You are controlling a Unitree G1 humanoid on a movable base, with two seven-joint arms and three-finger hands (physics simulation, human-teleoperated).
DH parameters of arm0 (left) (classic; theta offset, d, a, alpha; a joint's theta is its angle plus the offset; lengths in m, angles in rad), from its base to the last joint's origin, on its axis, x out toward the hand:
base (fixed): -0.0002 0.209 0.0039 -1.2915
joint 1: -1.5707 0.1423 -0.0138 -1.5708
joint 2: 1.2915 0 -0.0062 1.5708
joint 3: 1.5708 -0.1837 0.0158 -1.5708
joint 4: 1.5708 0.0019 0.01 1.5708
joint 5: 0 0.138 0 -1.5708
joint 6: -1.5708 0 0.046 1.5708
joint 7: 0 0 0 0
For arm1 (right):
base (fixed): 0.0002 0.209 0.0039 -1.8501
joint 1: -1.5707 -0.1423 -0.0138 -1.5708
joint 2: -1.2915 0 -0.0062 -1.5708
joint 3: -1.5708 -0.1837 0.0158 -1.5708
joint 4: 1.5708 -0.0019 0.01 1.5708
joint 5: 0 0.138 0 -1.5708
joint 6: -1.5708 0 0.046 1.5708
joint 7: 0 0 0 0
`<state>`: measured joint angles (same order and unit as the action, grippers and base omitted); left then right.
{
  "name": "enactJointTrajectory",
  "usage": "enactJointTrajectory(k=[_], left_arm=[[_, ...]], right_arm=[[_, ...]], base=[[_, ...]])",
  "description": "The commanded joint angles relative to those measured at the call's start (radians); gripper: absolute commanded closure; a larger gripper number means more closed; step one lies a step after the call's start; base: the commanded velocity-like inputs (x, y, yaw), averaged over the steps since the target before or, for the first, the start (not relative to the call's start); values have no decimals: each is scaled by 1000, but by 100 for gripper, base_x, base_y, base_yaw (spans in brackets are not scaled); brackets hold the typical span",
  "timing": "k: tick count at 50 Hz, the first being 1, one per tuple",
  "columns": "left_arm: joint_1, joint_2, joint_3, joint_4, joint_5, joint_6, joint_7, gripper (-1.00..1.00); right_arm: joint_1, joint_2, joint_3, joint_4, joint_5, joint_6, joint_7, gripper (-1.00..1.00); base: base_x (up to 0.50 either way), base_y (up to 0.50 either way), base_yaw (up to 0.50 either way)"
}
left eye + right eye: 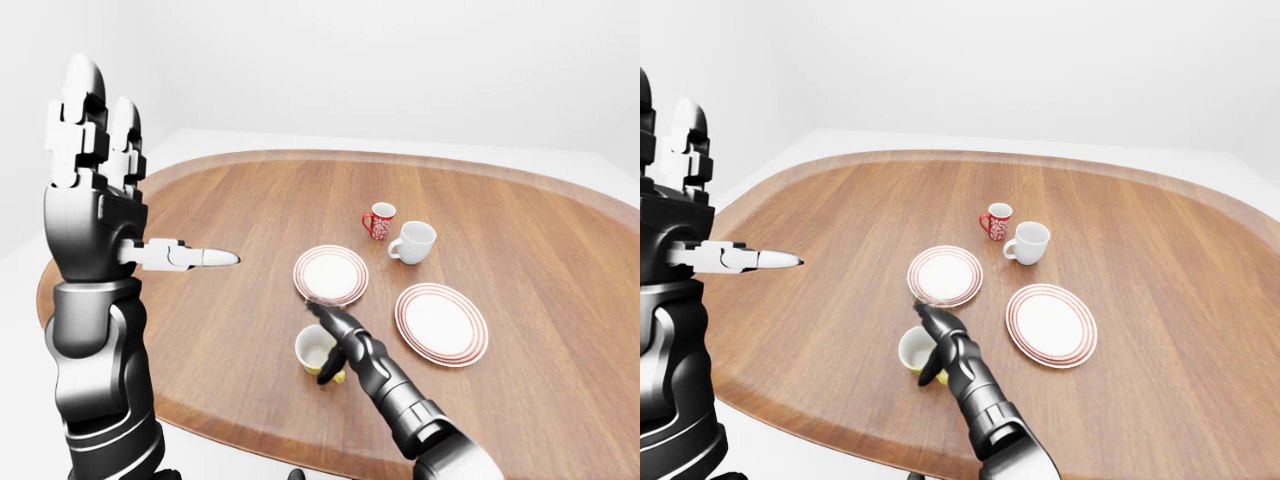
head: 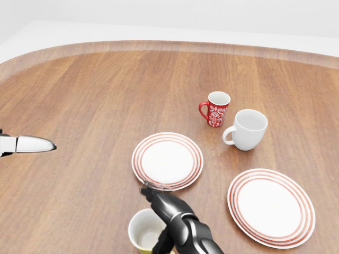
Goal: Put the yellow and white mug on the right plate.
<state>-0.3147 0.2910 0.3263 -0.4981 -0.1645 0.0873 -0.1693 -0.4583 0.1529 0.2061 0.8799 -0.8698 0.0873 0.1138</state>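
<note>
right robot hand at the yellow and white mug, plates beyond

nearest the camera, the right robot hand enters the head view from the bottom edge, its dark fingers extended toward the top of the view and lying over the right side of the yellow and white mug. one finger hangs down beside the mug's right wall. whether the fingers actually close round the mug cannot be told; they appear extended rather than curled. the mug stands upright on the bench, mouth up, immediately left of this robot hand.

just beyond the fingertips lies the left plate, white with red rings; its near rim is just beside the fingertips. to the right of the robot hand, apart from it, lies the right plate, of the same pattern and bare.

further up the view, past the two plates, stand a white mug and, just beside it to the upper left, a red patterned mug, both upright.

well to the left of the right robot hand, the left robot hand is raised above the bench edge, fingers spread: two point upward and one points sideways to the view's right, holding nothing.
</note>
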Motion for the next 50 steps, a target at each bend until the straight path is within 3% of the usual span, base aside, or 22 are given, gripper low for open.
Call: enactJointTrajectory(k=[1,2,23,37,50], left_arm=[[1,0,0,-2,0,0,1,-100],[3,0,0,-6,0,0,1,-100],[-2,2,2,-6,-1,0,2,-100],[5,-5,-8,8,9,0,-1,-100],[7,-8,-8,5,13,0,-4,-100]], right_arm=[[3,-2,3,16,-5,0,-7,75],[1,-3,4,23,-8,0,-9,100],[-5,-19,-15,4,6,0,-2,100],[45,-81,-33,-320,-6,0,160,100],[34,-142,-80,-347,23,0,180,100]], base=[[0,0,0],[0,0,0],[0,0,0],[0,0,0],[0,0,0]])
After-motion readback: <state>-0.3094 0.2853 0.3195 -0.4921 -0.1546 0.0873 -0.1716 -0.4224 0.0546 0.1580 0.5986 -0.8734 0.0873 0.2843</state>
